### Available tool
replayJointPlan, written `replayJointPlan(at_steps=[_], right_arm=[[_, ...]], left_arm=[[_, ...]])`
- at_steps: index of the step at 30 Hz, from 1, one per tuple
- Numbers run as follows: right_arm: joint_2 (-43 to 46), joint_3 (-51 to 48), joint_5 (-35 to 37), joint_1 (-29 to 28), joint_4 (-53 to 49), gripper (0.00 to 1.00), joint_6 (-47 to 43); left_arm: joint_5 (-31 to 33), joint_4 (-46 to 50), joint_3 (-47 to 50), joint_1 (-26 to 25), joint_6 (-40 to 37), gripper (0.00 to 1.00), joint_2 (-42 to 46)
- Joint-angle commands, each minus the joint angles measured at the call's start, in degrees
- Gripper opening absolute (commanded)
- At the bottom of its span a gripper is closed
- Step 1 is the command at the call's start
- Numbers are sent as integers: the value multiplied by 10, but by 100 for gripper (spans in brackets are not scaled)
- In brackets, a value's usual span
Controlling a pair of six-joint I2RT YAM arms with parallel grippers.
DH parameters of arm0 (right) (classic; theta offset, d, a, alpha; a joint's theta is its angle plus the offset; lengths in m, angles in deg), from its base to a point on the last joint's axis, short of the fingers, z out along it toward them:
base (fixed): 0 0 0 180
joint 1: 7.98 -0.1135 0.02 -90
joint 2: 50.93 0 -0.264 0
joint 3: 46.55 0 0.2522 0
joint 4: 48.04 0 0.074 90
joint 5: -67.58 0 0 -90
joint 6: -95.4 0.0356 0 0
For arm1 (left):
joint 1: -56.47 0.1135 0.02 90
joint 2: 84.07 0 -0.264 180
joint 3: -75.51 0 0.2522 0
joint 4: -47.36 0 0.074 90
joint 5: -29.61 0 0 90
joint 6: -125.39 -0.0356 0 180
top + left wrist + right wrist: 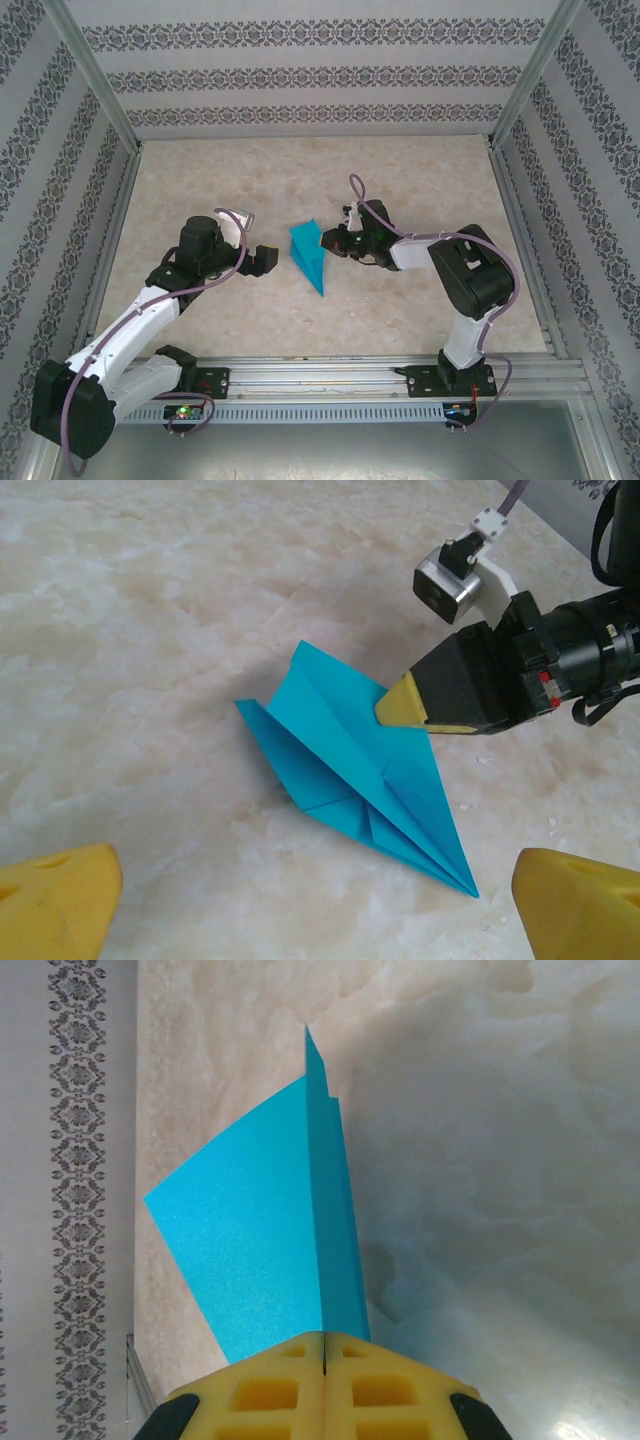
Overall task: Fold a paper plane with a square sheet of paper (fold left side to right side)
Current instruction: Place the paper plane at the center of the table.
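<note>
The teal-blue sheet of paper, folded into a pointed paper plane (pixel 310 255), lies at the middle of the table with its tip toward the near edge. Its creased layers show in the left wrist view (pixel 350 770). My right gripper (pixel 330 240) is shut on the plane's right edge, where its yellow fingertips (pixel 405 702) pinch the paper. In the right wrist view the pads (pixel 323 1355) are closed on a raised flap of the paper (pixel 260 1240). My left gripper (pixel 262 260) stands open just left of the plane, touching nothing, its yellow pads (pixel 60 895) wide apart.
The pale marble-patterned tabletop (pixel 250 180) is ringed by patterned walls (pixel 300 80) and aluminium frame posts (pixel 95 75). A metal rail (pixel 320 375) carrying both arm bases runs along the near edge.
</note>
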Motion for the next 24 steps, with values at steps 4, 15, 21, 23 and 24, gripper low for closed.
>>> replayJointPlan(at_steps=[4,15,21,23,24], right_arm=[[-28,-13,30,4,27,0,-2],[-13,-30,32,13,14,10,-13],[5,-29,36,13,-4,23,-20],[16,-31,44,13,-17,29,-26],[22,-31,48,13,-26,32,-32]], left_arm=[[-19,-32,4,8,-17,100,-17],[-16,-29,3,8,-20,100,-17],[-15,-27,3,8,-22,100,-19],[-17,-27,3,8,-22,100,-20],[-17,-27,3,8,-22,100,-20]])
